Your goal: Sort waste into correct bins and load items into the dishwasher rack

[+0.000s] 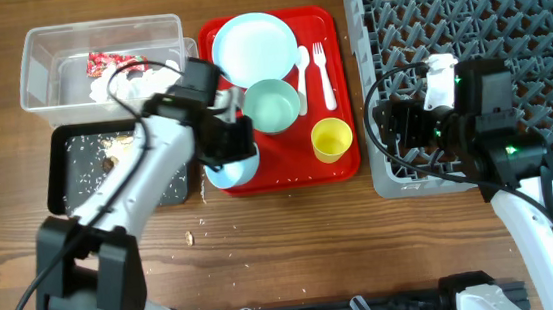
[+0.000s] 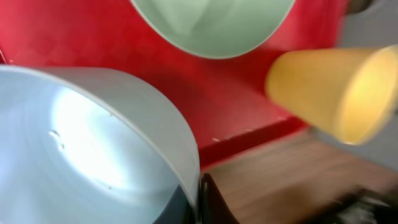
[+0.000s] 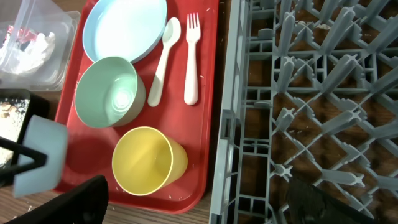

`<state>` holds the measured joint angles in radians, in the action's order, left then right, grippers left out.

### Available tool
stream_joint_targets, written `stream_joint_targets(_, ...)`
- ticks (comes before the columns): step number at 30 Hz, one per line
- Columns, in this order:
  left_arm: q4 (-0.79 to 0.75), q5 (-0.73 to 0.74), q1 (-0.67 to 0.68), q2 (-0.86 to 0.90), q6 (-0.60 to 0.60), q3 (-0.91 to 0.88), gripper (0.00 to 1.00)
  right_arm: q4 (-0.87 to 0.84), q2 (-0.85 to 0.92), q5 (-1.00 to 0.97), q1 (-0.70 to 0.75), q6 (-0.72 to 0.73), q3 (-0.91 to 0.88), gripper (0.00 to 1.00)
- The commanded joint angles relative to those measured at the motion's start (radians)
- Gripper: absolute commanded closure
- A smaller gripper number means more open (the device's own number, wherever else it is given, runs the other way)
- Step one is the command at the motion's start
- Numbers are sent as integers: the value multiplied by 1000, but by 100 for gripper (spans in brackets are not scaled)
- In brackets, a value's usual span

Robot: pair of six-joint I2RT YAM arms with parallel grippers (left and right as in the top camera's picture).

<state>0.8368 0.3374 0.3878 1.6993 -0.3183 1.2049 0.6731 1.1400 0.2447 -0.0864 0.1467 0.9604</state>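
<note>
My left gripper (image 1: 227, 139) is shut on the rim of a light-blue bowl (image 1: 233, 174) at the front left corner of the red tray; the left wrist view shows the jaws (image 2: 198, 196) pinching the bowl's wall (image 2: 93, 143). The second bowl (image 1: 272, 105), the round plate (image 1: 254, 47), the white spoon (image 1: 302, 72), the fork (image 1: 326, 70) and the yellow cup (image 1: 332, 138) sit on the red tray. My right gripper (image 1: 404, 124) is open and empty over the grey rack's (image 1: 479, 57) front left edge. In the right wrist view its fingers (image 3: 196, 202) straddle the rack edge beside the cup (image 3: 146, 160).
The clear tub (image 1: 48, 65) at the back left holds the red wrapper (image 1: 106, 61) and white tissue (image 1: 128, 85). The black tray (image 1: 73, 178) in front of it holds scattered food scraps. A few crumbs (image 1: 189, 237) lie on the wooden table. The red tray (image 1: 288, 174) is just short of the rack.
</note>
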Motion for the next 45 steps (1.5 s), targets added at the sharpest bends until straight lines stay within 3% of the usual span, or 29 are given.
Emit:
stream_joint_targets(1, -46, -254, 98, 18, -37, -1, 96, 0, 2, -11, -4, 14, 15, 7)
stream_joint_targets(4, -83, -253, 156, 43, -38, -1, 92, 1, 2, -11, -4, 14, 15, 7)
stream_joint_targets(9, -90, -253, 211, 55, -35, -1, 59, 1, 2, -12, -4, 14, 15, 8)
stream_joint_targets(17, -68, -249, 208, 55, -25, 130, 49, -2, 2, -12, -4, 14, 15, 7)
stream_joint_targets(29, -169, -121, 221, 115, 159, 209, 47, 0, 2, -12, -4, 14, 15, 7)
stream_joint_targets(32, -170, -57, 240, 171, 212, 209, 48, 0, 2, -12, -4, 13, 15, 7)
stream_joint_targets(39, -179, -61, 275, 240, 237, 209, 51, 1, 2, -12, -4, 13, 14, 7)
stream_joint_targets(41, -179, -61, 276, 257, 237, 209, 62, 1, 2, -12, -4, 13, 14, 7)
stream_joint_targets(44, -180, -61, 275, 267, 232, 209, 92, 1, 2, -12, -4, 13, 14, 7)
stream_joint_targets(45, -183, -61, 275, 267, 230, 209, 96, 1, 2, -12, -4, 13, 14, 7)
